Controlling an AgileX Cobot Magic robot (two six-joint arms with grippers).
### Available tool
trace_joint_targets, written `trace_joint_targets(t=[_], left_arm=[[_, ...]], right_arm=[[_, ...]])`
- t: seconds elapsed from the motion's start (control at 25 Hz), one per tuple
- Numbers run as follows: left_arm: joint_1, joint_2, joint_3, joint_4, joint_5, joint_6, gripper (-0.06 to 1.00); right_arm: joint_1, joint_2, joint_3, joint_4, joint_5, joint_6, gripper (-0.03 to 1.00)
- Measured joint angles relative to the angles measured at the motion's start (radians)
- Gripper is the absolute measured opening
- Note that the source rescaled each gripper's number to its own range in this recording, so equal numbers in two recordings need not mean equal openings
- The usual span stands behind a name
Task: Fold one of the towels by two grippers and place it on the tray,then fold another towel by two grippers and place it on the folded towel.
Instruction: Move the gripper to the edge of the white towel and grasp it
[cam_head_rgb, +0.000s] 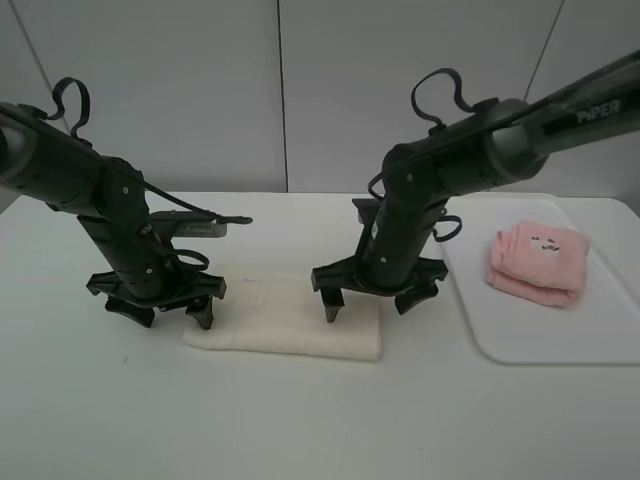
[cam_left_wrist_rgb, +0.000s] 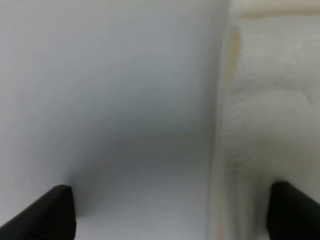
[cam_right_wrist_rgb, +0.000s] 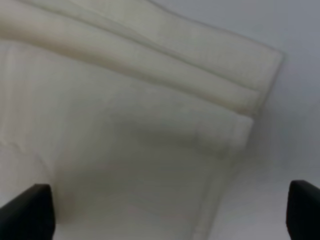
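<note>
The cream-white towel (cam_head_rgb: 285, 325) lies folded in a long strip on the table, between the two arms. My left gripper (cam_head_rgb: 166, 310) hangs open over its left end; in the left wrist view one fingertip (cam_left_wrist_rgb: 292, 212) is over the towel (cam_left_wrist_rgb: 270, 125) and the other over bare table. My right gripper (cam_head_rgb: 373, 300) stands open over the right end of the towel (cam_right_wrist_rgb: 125, 150), jaws wide and holding nothing. The pink towel (cam_head_rgb: 537, 260) rests as a thick folded bundle on the white tray (cam_head_rgb: 560, 345) at the right.
The white table (cam_head_rgb: 300, 420) stretches in front of the towel. A grey wall stands behind the arms. The tray's rounded near corner (cam_head_rgb: 480, 345) lies close to the right gripper.
</note>
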Motion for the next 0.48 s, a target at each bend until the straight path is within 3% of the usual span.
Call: trace_joint_targets(t=[0.48], left_arm=[[0.0, 0.0, 0.0, 0.0, -0.001, 0.0, 0.94]], right_arm=[[0.0, 0.053, 0.0, 0.129, -0.093, 0.01, 0.98]])
